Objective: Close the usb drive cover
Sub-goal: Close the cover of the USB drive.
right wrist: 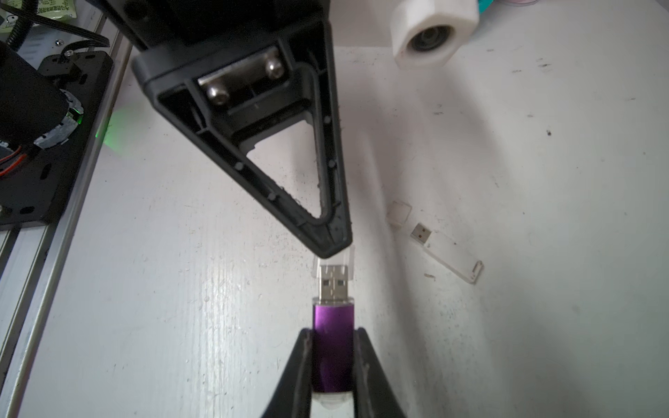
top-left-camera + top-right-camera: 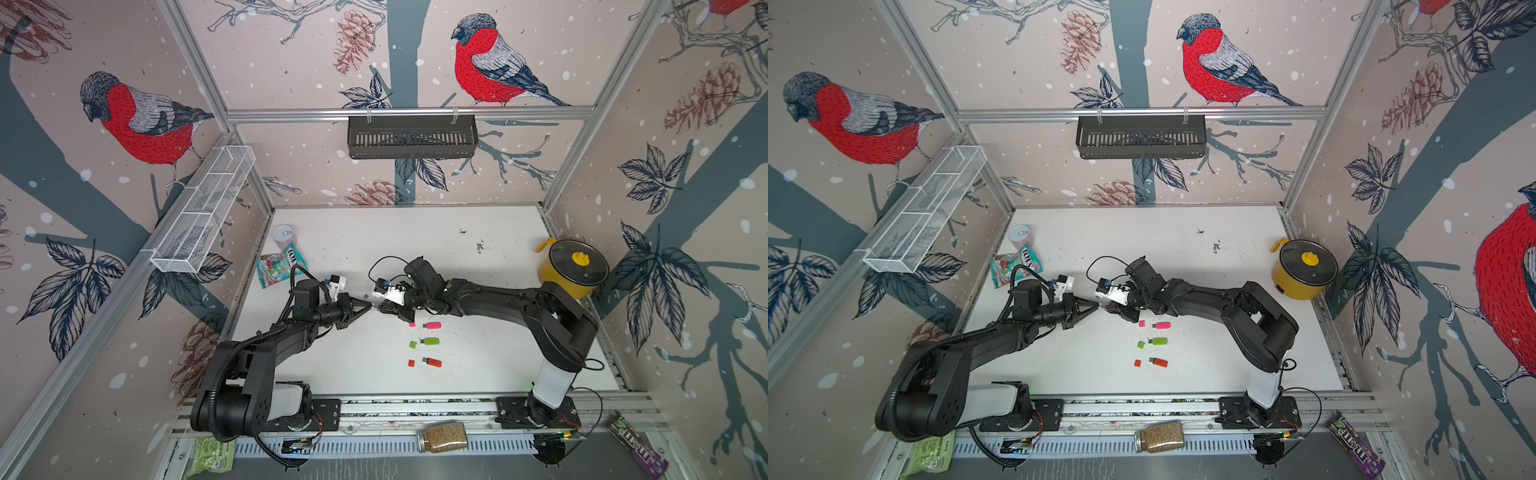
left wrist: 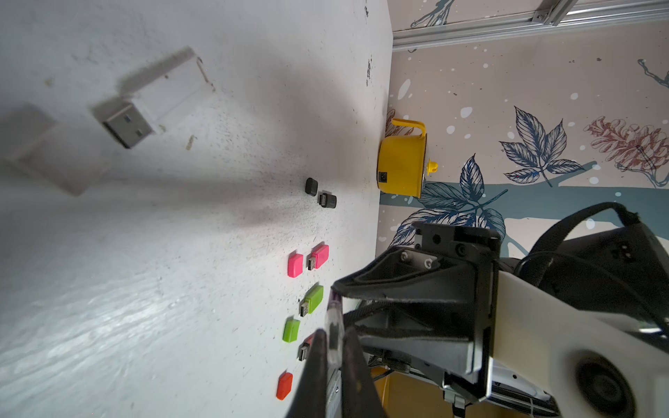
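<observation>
Purple metal USB drive (image 1: 333, 347), silver plug bare: body clenched in the right jaws, held over the white worktop (image 2: 478, 353) just toward 9 o'clock of centre. Clear plastic cap (image 1: 335, 260): pinched in the left jaws, meeting the plug tip; plug seemingly only just inside its mouth, cover not seated. Pink USB drive (image 2: 433, 325), green USB drive (image 2: 430, 341), orange-red USB drive (image 2: 433, 362): lying uncapped at 5 o'clock of the held drive, each with a matching loose cap (image 2: 412, 324) just beside at 9 o'clock. Yellow lidded pot (image 2: 573, 268): worktop's 3 o'clock edge.
</observation>
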`<control>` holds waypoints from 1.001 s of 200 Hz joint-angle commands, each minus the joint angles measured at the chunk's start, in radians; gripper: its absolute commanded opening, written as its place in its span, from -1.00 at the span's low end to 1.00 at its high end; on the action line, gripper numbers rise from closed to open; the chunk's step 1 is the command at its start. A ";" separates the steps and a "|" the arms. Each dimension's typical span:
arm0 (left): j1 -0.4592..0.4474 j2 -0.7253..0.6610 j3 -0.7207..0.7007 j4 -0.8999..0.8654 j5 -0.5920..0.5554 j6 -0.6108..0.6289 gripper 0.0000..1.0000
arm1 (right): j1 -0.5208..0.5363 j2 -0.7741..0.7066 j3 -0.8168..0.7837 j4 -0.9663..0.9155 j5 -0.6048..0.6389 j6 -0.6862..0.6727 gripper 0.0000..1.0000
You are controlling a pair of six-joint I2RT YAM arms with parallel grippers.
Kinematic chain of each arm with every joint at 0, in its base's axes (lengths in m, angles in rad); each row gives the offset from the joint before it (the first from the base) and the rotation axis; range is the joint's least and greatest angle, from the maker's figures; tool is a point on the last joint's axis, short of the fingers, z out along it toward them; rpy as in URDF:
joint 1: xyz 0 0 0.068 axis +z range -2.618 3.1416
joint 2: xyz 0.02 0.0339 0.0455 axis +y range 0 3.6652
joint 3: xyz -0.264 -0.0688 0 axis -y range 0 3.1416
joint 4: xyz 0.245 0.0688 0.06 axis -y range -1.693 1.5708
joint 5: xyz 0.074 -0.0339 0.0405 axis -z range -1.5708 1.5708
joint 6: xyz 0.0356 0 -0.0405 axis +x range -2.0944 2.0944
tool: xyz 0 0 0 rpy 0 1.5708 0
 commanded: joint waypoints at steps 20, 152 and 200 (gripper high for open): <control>-0.005 -0.009 -0.002 0.038 0.038 -0.023 -1.00 | 0.000 0.008 0.012 0.123 -0.041 0.023 -0.62; -0.040 0.017 0.003 0.025 0.040 -0.006 -1.00 | -0.009 0.067 0.075 0.170 -0.081 -0.016 -0.62; -0.058 0.044 0.012 -0.007 0.026 0.029 -1.00 | -0.016 0.082 0.094 0.168 -0.109 -0.024 -0.63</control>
